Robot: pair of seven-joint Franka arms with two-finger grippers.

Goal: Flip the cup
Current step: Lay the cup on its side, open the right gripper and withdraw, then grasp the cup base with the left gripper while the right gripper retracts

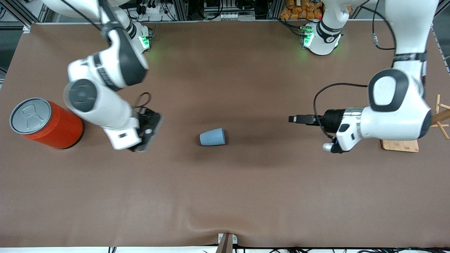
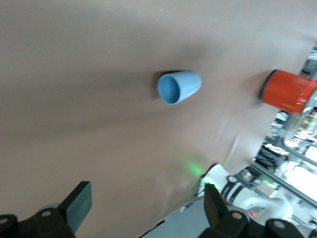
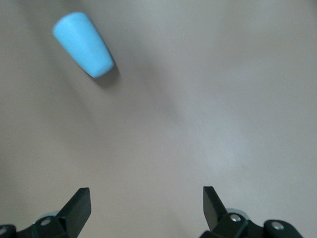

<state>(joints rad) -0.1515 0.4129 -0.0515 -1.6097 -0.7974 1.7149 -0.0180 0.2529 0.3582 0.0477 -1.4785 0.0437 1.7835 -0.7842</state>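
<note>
The small light-blue cup lies on its side on the brown table, near the middle. Its open mouth faces the left arm's end of the table. In the left wrist view the cup shows its darker inside; in the right wrist view the cup shows its closed bottom end. My left gripper is open and empty, level with the cup, well apart from it toward the left arm's end. My right gripper is open and empty, high over the table between the cup and the orange can.
A large orange can with a grey pull-tab lid stands near the right arm's end of the table; it also shows in the left wrist view. A wooden stand sits at the left arm's end, under that arm.
</note>
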